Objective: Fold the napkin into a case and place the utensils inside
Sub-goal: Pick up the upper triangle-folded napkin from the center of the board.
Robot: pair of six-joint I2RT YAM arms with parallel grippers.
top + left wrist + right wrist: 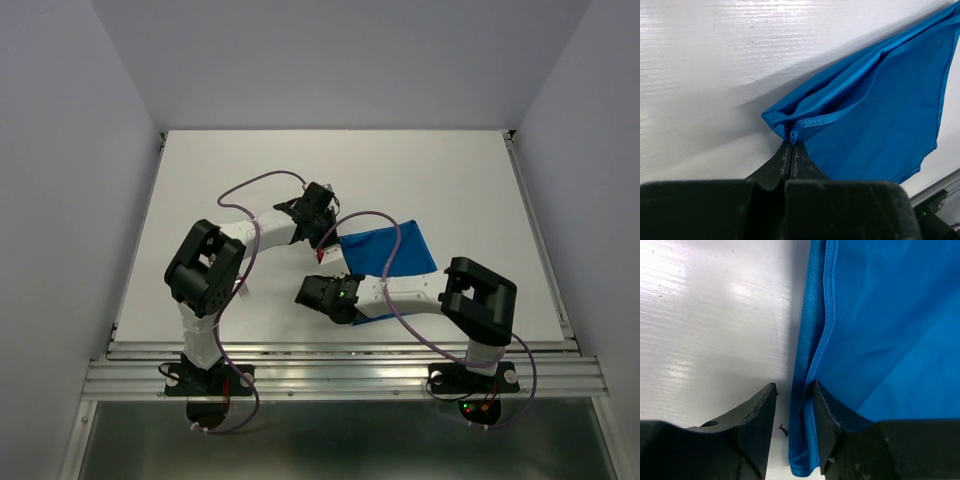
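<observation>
Folding is the step in hand. The left gripper point(791, 146) is clamped on a corner of the napkin point(385, 250), which lies right of the table's point(250, 170) centre, toward its near edge. The right gripper point(794, 390) has its jaws apart astride the hem. Next it probably needs to pinch that edge so both can carry the fold over.

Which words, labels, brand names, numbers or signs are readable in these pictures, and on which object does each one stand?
None. No readable text appears in any of the three views: the napkin is plain blue cloth, and the table is plain white wherever it shows.
</observation>
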